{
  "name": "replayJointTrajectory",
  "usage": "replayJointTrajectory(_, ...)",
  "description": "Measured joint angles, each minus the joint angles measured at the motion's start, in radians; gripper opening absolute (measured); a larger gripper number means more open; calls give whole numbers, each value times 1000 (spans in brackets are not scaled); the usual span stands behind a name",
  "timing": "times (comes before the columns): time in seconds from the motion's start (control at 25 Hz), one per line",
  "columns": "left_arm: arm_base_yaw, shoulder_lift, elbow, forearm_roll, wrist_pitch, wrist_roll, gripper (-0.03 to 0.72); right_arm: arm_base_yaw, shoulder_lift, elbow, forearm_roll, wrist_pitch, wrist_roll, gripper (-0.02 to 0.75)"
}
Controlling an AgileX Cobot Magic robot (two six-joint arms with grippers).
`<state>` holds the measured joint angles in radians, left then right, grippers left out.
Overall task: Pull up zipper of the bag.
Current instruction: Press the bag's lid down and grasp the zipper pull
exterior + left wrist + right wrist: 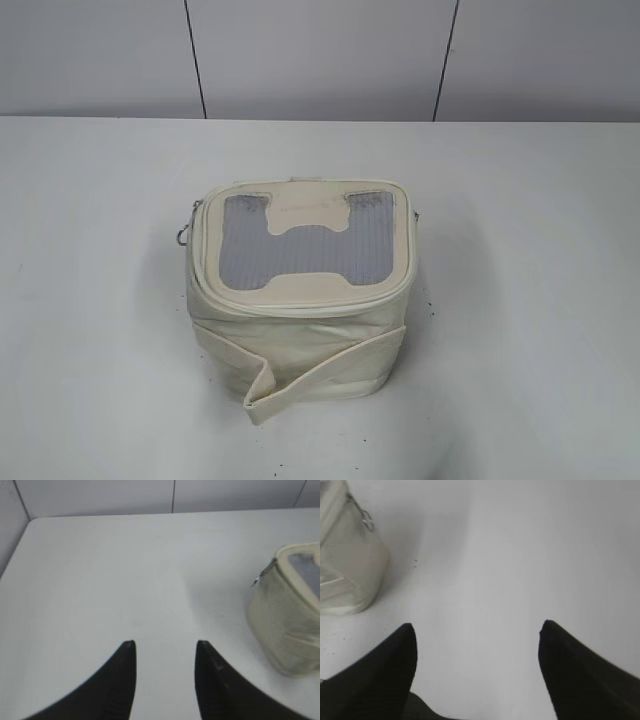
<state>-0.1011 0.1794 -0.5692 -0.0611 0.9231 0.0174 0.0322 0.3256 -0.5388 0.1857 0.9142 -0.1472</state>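
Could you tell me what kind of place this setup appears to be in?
Probably a lab test bench: a bare white table against a plain panelled wall, holding only one cream bag.

White table, grey panelled wall

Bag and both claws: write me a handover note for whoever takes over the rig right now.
Left claw: open, empty, above bare table, the bag off to its right.
Right claw: open wider, empty, the bag at its left.
The bag stands upright mid-table, top panel facing up, neither claw touching it. One ring pull hangs at its left upper edge; another shows in the right wrist view.
Done: nothing visible.
Left: bring the claws in, steady the bag, grasp a pull, run the zipper. How far it is closed cannot be told.
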Motion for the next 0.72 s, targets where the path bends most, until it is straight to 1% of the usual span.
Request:
replayJointTrajectory(0.08, 0, 66, -5, -61, -56, 0, 308, 34, 69, -24, 36, -43, -62, 587)
replayJointTrajectory(0.16, 0, 149, -6, -144, -101, 1, 308, 83, 158, -53, 52, -71, -107, 587)
replayJointTrajectory(0.24, -1, 229, -6, -235, -138, 35, 308, 131, 253, -103, 60, -79, -157, 587)
replayJointTrajectory(0.28, -1, 273, -6, -290, -153, 72, 308, 155, 311, -127, 62, -81, -181, 587)
replayJointTrajectory(0.4, -1, 395, -6, -454, -175, 263, 308, 201, 485, -232, 91, -82, -297, 587)
replayJointTrajectory(0.48, -1, 473, -6, -554, -178, 364, 308, 208, 603, -303, 148, -84, -399, 587)
replayJointTrajectory(0.52, -1, 515, -6, -585, -179, 400, 308, 210, 657, -344, 187, -84, -461, 587)
replayJointTrajectory(0.6, -1, 602, -6, -634, -178, 435, 308, 210, 767, -423, 265, -80, -572, 587)
replayJointTrajectory(0.72, -1, 737, -6, -668, -180, 481, 308, 211, 923, -549, 366, -42, -738, 587)
